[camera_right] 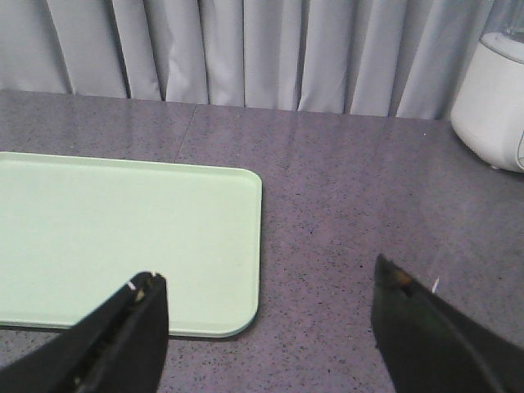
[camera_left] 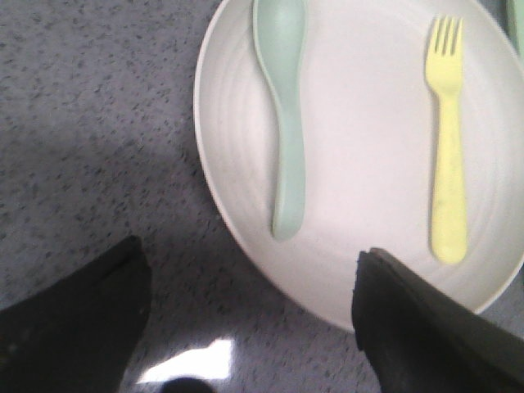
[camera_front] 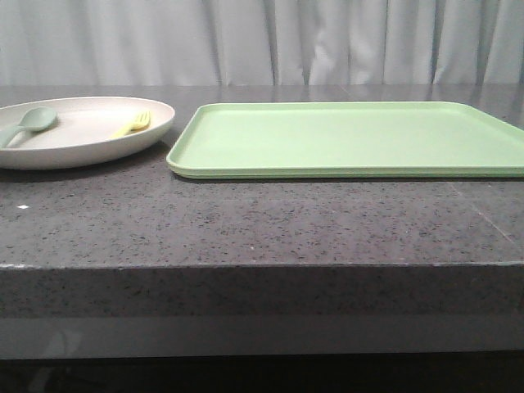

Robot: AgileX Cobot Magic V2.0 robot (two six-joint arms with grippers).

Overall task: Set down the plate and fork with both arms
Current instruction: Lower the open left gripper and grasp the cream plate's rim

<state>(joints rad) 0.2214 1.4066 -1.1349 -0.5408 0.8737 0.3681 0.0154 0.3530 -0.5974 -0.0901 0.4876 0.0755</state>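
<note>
The cream plate sits at the far left of the table, next to the tray; it also shows in the left wrist view. On it lies the pale-yellow fork, seen from above in the left wrist view, beside a grey-green spoon. My left gripper is open and empty, hovering above the plate's near rim. My right gripper is open and empty, above the tray's right corner. Neither gripper shows in the front view.
A rectangular light-green tray lies to the right of the plate; its corner shows in the right wrist view. A white appliance stands at the far right. Grey curtains hang behind. The table's front edge is near.
</note>
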